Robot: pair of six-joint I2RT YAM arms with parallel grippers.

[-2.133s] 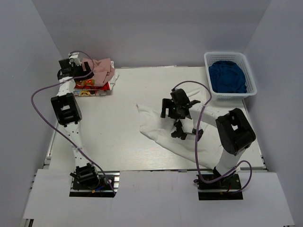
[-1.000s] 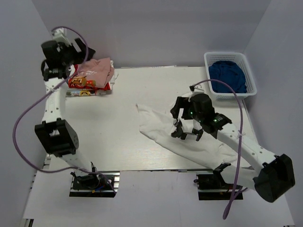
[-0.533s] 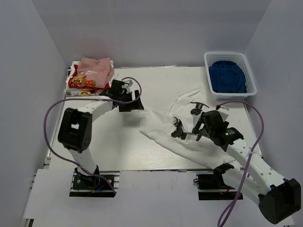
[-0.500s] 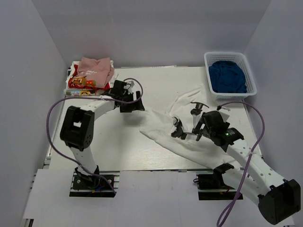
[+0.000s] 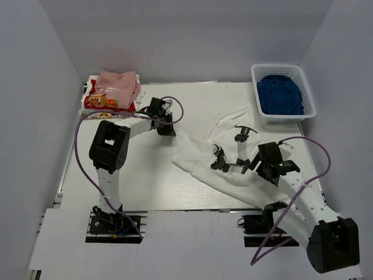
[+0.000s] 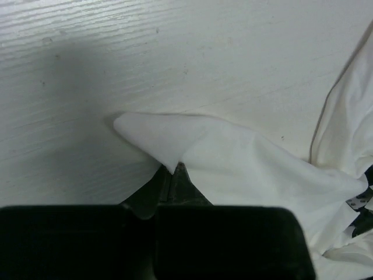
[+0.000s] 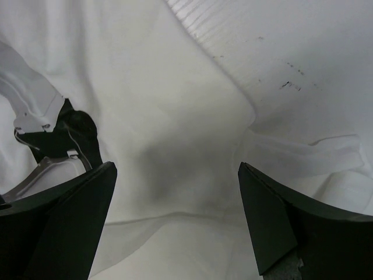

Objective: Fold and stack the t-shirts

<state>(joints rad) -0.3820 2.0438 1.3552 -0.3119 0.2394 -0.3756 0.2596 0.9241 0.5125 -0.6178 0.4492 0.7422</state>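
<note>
The large white t-shirt [image 5: 198, 160] lies crumpled across the table's middle and right, its black robot-arm print [image 5: 219, 158] partly showing. My left gripper [image 5: 168, 130] is down at the shirt's far left corner. In the left wrist view its jaws [image 6: 173, 169] are shut, pinching that pointed corner of white cloth [image 6: 175, 137]. My right gripper [image 5: 257, 165] hovers over the shirt's right half, open, with bare white fabric [image 7: 175, 175] between its fingers [image 7: 70, 210]. The pale pink t-shirt [image 5: 119, 84] sits on the one with the red-yellow print [image 5: 100, 102] at the back left.
A white basket [image 5: 259, 79] holding blue cloth [image 5: 281, 94] stands at the back right. White walls close in the table [image 5: 134, 169] on three sides. Purple cables loop off both arms.
My left arm swung from the stack at the back left over to the white shirt's corner and shut on it. My right gripper drifted right along the shirt, still open.
</note>
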